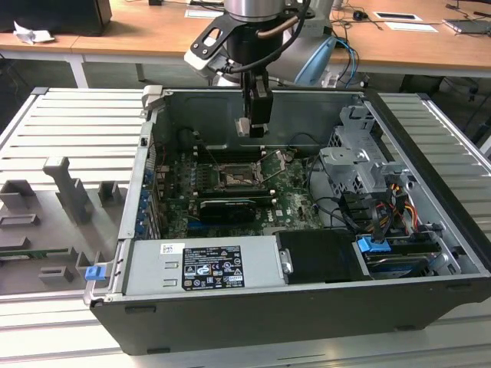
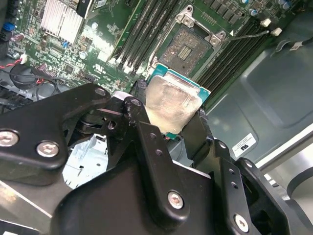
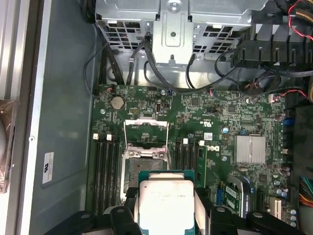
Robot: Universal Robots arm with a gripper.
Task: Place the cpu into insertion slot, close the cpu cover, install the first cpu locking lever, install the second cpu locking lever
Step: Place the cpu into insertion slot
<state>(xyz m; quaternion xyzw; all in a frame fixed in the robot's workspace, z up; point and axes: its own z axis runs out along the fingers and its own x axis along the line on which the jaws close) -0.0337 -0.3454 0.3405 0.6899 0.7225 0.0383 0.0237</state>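
While an open computer case (image 1: 307, 330) lies on a ribbed metal desk (image 1: 46, 130), grey moulded fixtures (image 1: 69, 188) stand on the desk at the exterior view's left. Near the middle, the arm reaches down from above, and its hand (image 1: 253, 129) hangs over the green motherboard (image 1: 295, 195). The hand's two black fingers (image 2: 146, 142) are closed partway and pinch the cpu (image 2: 173, 100) by opposite edges. In both wrist views its pale metal face (image 3: 166, 200) shows between them. Beneath the hand lies the insertion slot (image 2: 188, 49), its dark centre exposed inside a thin metal rim. The cpu cover (image 3: 145, 128) is swung open, hinged at the slot's edge. Long black memory slots (image 3: 103, 171) flank the socket. At the exterior view's right, a metal drive cage (image 1: 357, 165) and bundled cables (image 1: 383, 211) sit in that end of the case.
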